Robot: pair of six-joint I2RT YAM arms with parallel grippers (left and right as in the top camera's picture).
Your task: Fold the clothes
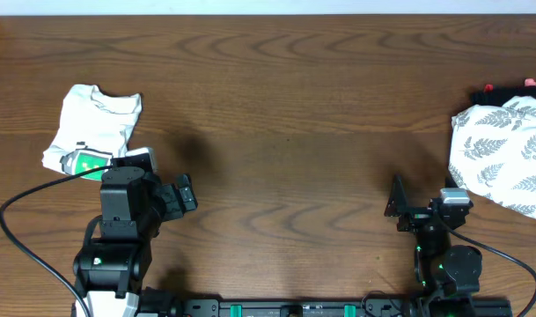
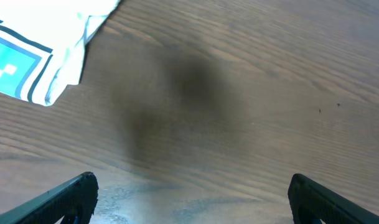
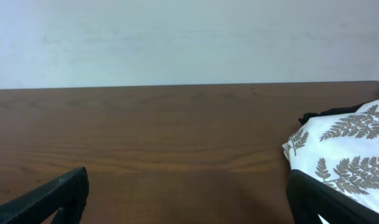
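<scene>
The clothes, a white T-shirt (image 1: 93, 123) with a green-and-black square graphic, lie bunched in a compact heap at the table's left side. In the left wrist view one corner of the T-shirt (image 2: 58, 56) shows at the top left, its graphic looking cyan. My left gripper (image 1: 185, 193) is open just right of the heap, above bare wood, with nothing between its fingers (image 2: 65, 198). My right gripper (image 1: 396, 205) is open near the front right, also over bare wood and holding nothing. Both pairs of jaws stand wide apart.
A white cloth with a grey leaf print (image 1: 507, 154) lies at the right edge, over something black with a bit of red behind it; the leaf-print cloth (image 3: 354, 152) sits just past my right finger. A pale wall (image 3: 189, 37) rises behind the table's far edge.
</scene>
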